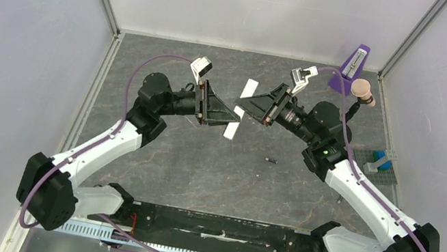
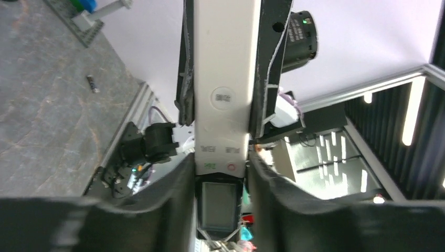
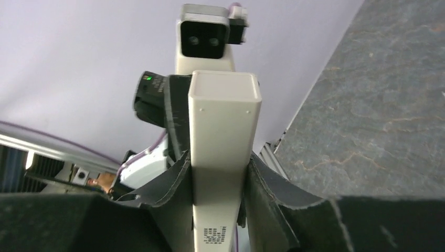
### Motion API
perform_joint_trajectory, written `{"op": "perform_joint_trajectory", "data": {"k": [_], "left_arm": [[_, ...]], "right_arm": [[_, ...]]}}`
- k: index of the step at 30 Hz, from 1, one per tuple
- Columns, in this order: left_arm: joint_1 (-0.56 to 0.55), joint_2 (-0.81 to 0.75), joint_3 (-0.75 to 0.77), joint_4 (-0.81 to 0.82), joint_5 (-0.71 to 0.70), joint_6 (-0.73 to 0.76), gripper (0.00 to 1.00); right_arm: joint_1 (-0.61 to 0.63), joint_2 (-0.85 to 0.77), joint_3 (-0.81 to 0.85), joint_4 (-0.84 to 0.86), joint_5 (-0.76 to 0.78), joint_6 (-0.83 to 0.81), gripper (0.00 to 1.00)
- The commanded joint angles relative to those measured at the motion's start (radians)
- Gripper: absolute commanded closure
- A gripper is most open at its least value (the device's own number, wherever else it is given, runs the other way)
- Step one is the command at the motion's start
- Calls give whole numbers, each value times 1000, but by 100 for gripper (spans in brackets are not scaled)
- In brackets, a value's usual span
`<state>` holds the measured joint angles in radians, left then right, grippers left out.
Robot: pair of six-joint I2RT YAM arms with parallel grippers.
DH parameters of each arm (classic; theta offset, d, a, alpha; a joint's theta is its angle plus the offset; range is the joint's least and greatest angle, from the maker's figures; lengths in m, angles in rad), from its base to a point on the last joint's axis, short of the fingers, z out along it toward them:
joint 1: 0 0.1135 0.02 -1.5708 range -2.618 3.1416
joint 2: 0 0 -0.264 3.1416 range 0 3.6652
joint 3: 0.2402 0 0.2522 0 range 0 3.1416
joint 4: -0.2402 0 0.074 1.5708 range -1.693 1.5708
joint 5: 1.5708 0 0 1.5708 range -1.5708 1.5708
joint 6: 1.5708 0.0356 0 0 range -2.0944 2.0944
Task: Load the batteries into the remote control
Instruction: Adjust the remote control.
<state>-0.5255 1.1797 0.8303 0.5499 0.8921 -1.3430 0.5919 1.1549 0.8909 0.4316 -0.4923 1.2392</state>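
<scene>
Remote control (image 2: 223, 63): held aloft, left jaws and right jaws each clamped on its sides. Two batteries (image 1: 272, 159) loose on surface (image 1: 187, 161). Risk: opposing pulls could twist it free, dropping it.

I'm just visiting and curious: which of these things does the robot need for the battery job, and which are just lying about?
For the job: remote control, batteries on the table.
Lying about: purple stand, tan knob, grey plate with blue brick.
</scene>
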Motion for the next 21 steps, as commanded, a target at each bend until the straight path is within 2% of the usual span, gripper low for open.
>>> {"op": "perform_joint_trajectory", "data": {"k": [1,3,5,11,15,21], "left_arm": [[-2,-58,134,-359,-55,296,42],[-3,-79,201,-569,-149,451,33],[-2,-98,251,-685,-242,563,25],[-3,-186,263,-768,-449,855,23],[-7,-270,172,-721,-493,1109,23],[-56,-463,-58,-426,-464,1470,26]], "right_arm": [[-5,9,53,-107,68,35,76],[-5,15,74,-176,104,22,76],[-4,20,79,-226,145,31,78],[-4,49,96,-351,214,130,77],[-4,79,121,-429,228,217,79],[-4,133,193,-589,228,328,90]]}}
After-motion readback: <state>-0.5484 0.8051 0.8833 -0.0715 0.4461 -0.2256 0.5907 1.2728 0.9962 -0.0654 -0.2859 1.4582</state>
